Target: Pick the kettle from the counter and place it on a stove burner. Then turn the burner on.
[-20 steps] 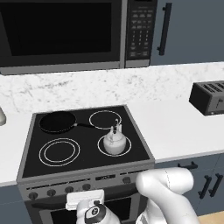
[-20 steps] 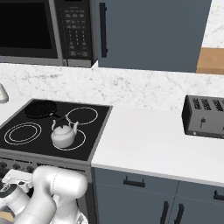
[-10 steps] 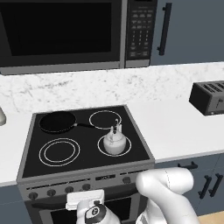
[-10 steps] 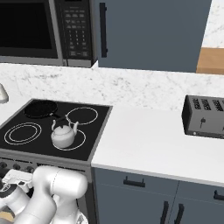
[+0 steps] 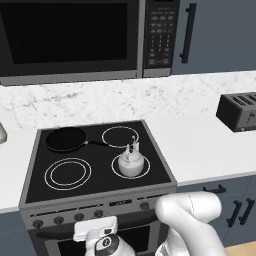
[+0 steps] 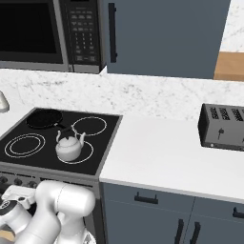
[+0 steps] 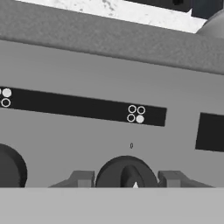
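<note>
One step remains: kettle (image 5: 130, 161) sits on the stove's front-right burner (image 5: 144, 171). Tool (image 7: 127, 180) is clenched around a control knob (image 7: 126, 173) (the burner marker above it matches); next, rotate it.

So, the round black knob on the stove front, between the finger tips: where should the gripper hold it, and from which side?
Grip the knob on its round rim, one fingertip each side, approaching straight on from the front of the stove panel. It stands out from the flat panel, so its sides are free, probably easy to turn.

Two base views flank the shared stove (image 5: 100, 155), hand view close on its knob (image 7: 126, 173)
</note>
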